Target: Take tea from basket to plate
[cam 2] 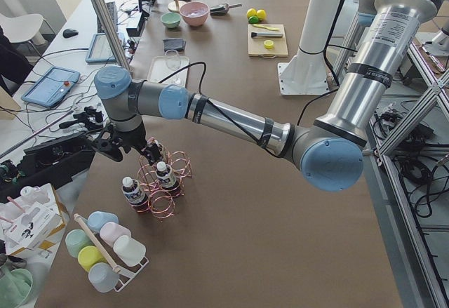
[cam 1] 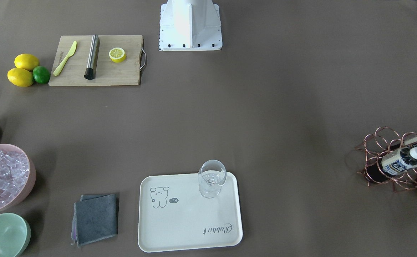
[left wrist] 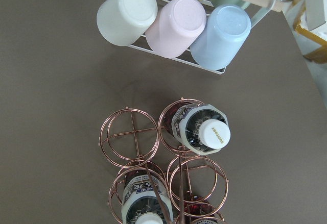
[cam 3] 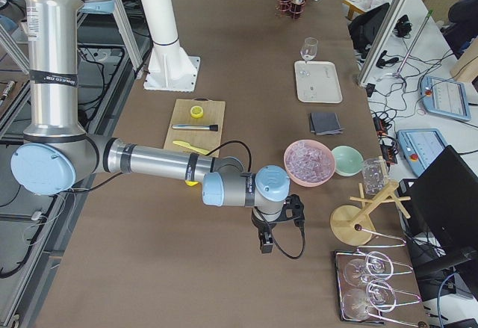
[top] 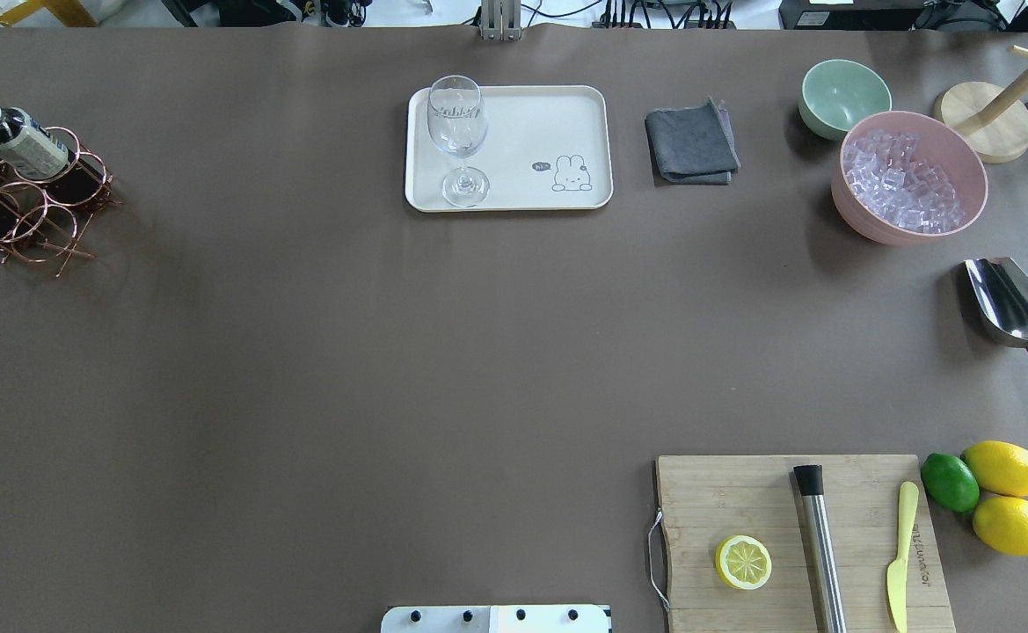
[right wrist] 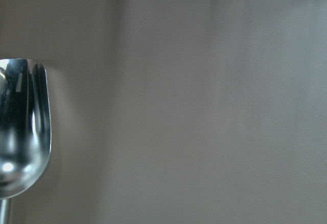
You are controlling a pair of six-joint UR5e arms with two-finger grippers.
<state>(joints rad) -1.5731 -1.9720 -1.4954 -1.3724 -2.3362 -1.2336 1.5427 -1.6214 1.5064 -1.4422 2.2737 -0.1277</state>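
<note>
The copper wire basket [cam 1: 379, 160] stands at the table's end on my left, also in the overhead view [top: 34, 215]. Tea bottles with white caps sit in its cells: one [left wrist: 202, 129] upright in a ring, another [left wrist: 145, 206] beside it. My left gripper [cam 2: 133, 155] hangs just above the basket [cam 2: 168, 196]; it is open. The cream plate [top: 557, 114] lies far across the table and carries a stemmed glass [top: 456, 132]. My right gripper [cam 3: 267, 238] hovers low near the metal scoop [right wrist: 20, 132]; it is open.
A rack of pastel cups [left wrist: 179, 20] stands right beside the basket. Near the plate lie a grey cloth [top: 692, 142], a green bowl [top: 843, 97] and a pink bowl of ice [top: 971, 189]. A cutting board [top: 742, 492] with lemon half, knife and muddler sits near my base.
</note>
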